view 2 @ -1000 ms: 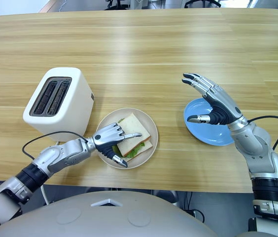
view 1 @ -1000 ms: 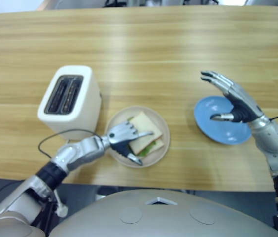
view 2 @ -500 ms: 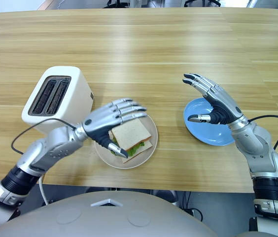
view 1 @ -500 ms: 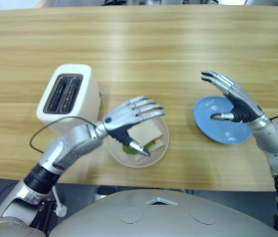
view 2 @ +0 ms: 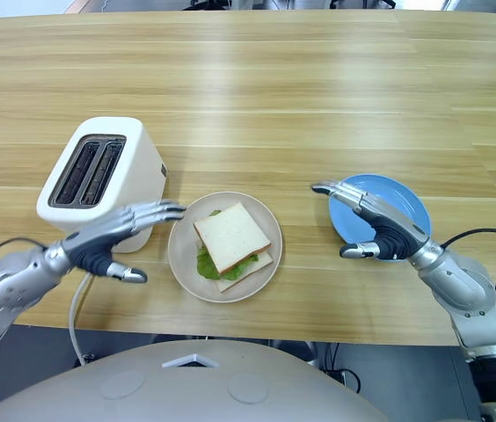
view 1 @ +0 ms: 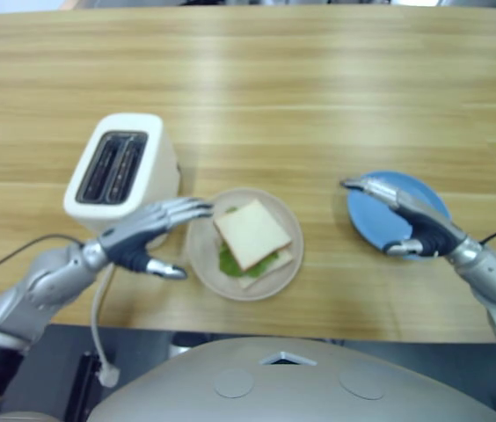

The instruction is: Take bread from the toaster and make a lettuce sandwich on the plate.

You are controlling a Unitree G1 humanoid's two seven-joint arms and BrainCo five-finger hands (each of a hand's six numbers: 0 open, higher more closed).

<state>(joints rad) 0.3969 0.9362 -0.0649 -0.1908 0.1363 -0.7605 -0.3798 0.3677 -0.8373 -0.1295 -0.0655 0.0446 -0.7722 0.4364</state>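
A sandwich (view 2: 232, 241) of two bread slices with green lettuce (view 2: 205, 264) between them lies on the beige plate (view 2: 180, 259). The white toaster (view 2: 100, 178) stands to the plate's left, its slots dark. My left hand (view 2: 110, 241) hovers open in front of the toaster, left of the plate, holding nothing. My right hand (view 2: 373, 226) is open and well above the blue plate (view 2: 406, 205), also holding nothing.
The toaster's cord (view 2: 78, 303) runs off the table's near edge beside my left arm. The wooden table (view 2: 257, 97) stretches bare behind the plates. A cable (view 2: 485, 234) trails near my right forearm.
My left hand has risen and drawn back left, off the plate. My right hand has dropped lower and flattened over the blue plate.
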